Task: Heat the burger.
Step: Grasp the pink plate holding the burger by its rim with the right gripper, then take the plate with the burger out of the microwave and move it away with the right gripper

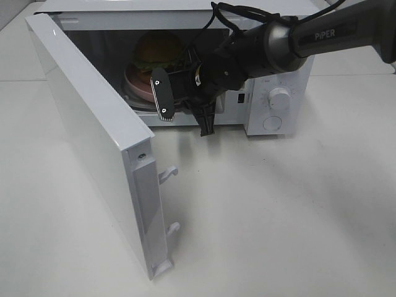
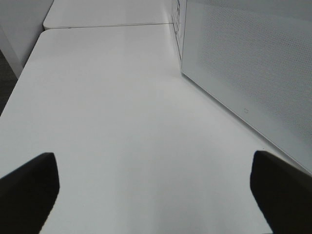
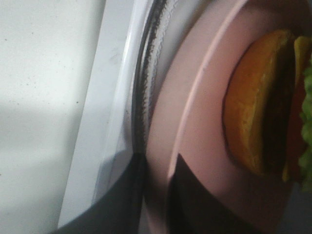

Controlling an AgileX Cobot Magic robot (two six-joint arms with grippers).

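Golden-brown and domed, the burger (image 1: 159,49) sits deep in the open microwave (image 1: 272,74), a frill of green lettuce showing under its bun. The right wrist view gives it close and blurred: an orange-brown bun (image 3: 253,102), a dark patty band and bright green lettuce at the frame's edge. It rests in a pink bowl (image 1: 137,85), matte and round with a raised rim.

Furthest left, the microwave door (image 1: 93,124) hangs wide, smooth white plastic with two hooked latches (image 1: 167,174) on its free edge. The left wrist view shows its outer face as a finely dotted panel (image 2: 248,63) above the plain white table (image 2: 122,122). The left gripper (image 2: 156,190) has its two dark fingers spread wide at either side of that view, with only bare tabletop between them.

The right gripper (image 1: 185,111) is black and angular, on a glossy dark arm (image 1: 322,34) lettered PiPER, and hangs at the oven's mouth. Its jaws are clamped on the near rim of the bowl (image 3: 183,131), one dark finger on each face of it, with the burger just beyond the fingertips. Right of the gripper are two white round knobs (image 1: 278,98) on the control panel.
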